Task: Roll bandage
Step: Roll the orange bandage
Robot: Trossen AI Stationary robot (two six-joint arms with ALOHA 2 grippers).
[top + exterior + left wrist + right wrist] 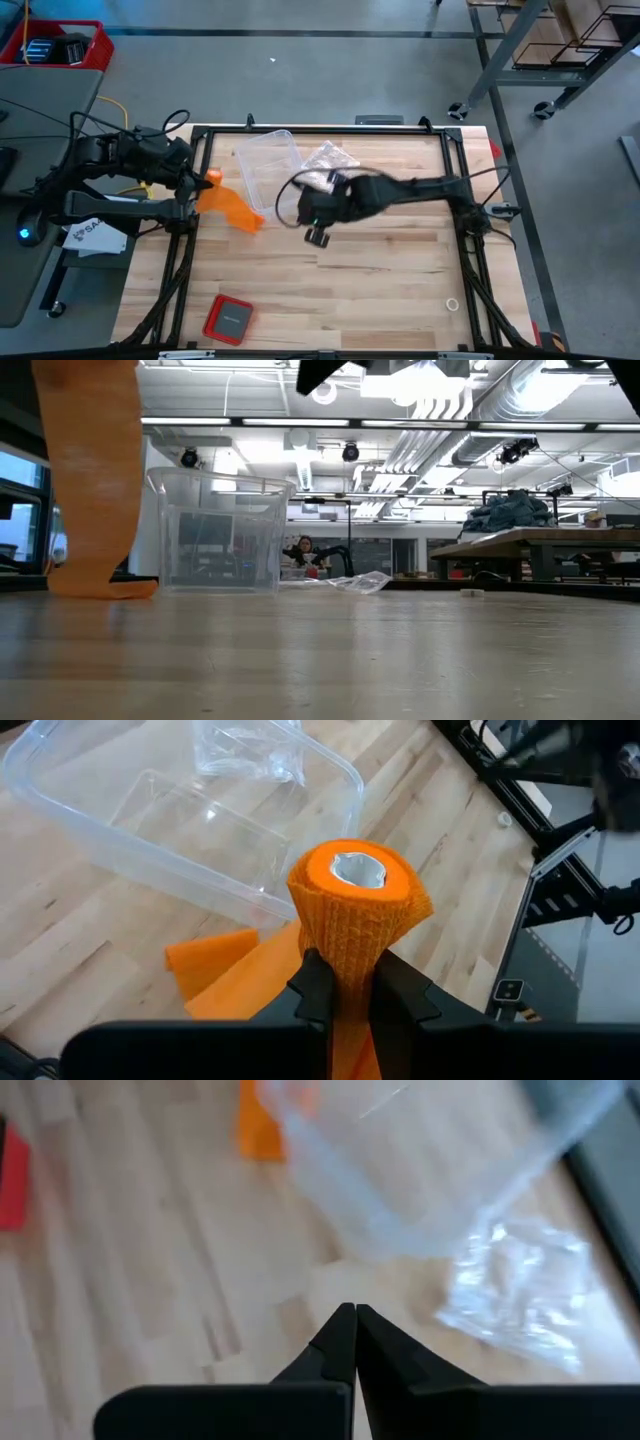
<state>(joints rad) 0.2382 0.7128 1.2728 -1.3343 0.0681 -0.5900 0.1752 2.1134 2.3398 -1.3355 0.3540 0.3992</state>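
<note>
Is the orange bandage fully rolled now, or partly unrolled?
Partly unrolled: the left gripper pinches the bandage roll, while a loose tail trails onto the table.

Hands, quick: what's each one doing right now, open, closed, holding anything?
Left hand: closed on the bright orange soft fabric bandage.
Right hand: closed, empty, above the wooden table.

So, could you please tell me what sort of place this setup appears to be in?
Probably a robotics lab or workshop: exposed ceiling ducts and strip lights overhead, a wheeled metal rack on a bare concrete floor, and other workbenches beyond the wooden table.
</note>
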